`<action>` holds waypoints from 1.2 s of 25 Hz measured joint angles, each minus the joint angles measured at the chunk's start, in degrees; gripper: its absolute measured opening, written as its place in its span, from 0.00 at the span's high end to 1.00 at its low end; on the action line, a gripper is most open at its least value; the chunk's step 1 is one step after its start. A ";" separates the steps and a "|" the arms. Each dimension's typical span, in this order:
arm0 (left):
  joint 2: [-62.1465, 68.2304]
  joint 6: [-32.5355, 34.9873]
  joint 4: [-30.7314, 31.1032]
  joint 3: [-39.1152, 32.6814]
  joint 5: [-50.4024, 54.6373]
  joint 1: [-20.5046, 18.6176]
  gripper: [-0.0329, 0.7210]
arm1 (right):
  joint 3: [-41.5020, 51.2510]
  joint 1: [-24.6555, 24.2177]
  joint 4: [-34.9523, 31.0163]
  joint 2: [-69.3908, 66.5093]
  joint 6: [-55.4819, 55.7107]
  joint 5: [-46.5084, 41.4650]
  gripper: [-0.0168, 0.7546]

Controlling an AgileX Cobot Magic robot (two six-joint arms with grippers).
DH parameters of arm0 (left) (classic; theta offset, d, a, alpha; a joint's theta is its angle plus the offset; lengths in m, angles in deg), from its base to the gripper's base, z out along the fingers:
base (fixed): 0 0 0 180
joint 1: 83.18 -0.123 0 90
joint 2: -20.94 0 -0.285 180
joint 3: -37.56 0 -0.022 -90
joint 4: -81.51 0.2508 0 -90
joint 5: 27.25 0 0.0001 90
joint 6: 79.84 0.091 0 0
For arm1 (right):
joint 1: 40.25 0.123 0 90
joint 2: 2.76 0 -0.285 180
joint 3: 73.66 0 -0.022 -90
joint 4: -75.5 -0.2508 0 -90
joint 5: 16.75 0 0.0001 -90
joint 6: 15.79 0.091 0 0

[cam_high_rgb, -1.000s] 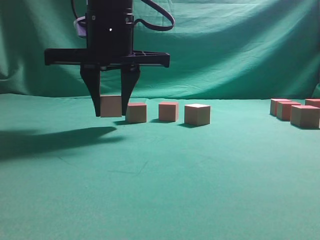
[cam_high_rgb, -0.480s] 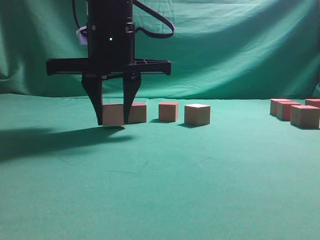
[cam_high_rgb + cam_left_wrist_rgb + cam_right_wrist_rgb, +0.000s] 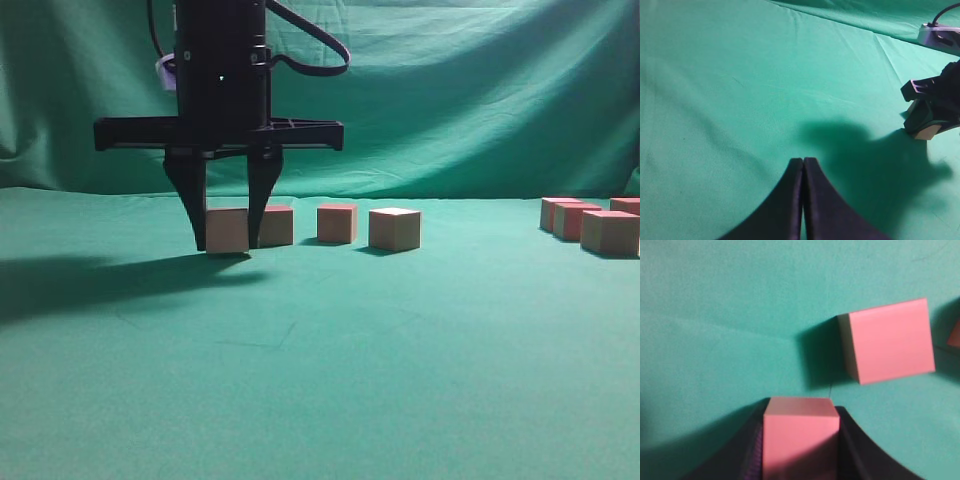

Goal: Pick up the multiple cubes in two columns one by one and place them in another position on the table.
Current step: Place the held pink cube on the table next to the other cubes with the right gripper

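Observation:
My right gripper [image 3: 226,246] has reached over to the left of the exterior view. It is shut on a pinkish-tan cube [image 3: 227,230] whose base rests on the green table [image 3: 320,380]. The right wrist view shows that cube [image 3: 800,432] between the black fingers [image 3: 800,412]. A second cube [image 3: 888,340] lies just beyond it. The held cube stands at the left end of a row with three other cubes [image 3: 275,225] [image 3: 337,222] [image 3: 395,228]. My left gripper [image 3: 803,162] is shut and empty above bare cloth. Its view shows the right gripper [image 3: 935,107] with the cube [image 3: 926,132].
Several more cubes [image 3: 610,232] stand grouped at the far right edge of the exterior view. A draped green backdrop [image 3: 450,100] rises behind the table. The arm's shadow [image 3: 110,275] falls to the left.
The right gripper has come down with the cube, from a little above the cloth to resting on it at the left end of the row. In the last half second it barely moved.

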 joint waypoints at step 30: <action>0.00 0.00 0.00 0.00 0.00 0.00 0.96 | -0.13 0.00 -2.01 0.00 -0.34 -3.28 0.21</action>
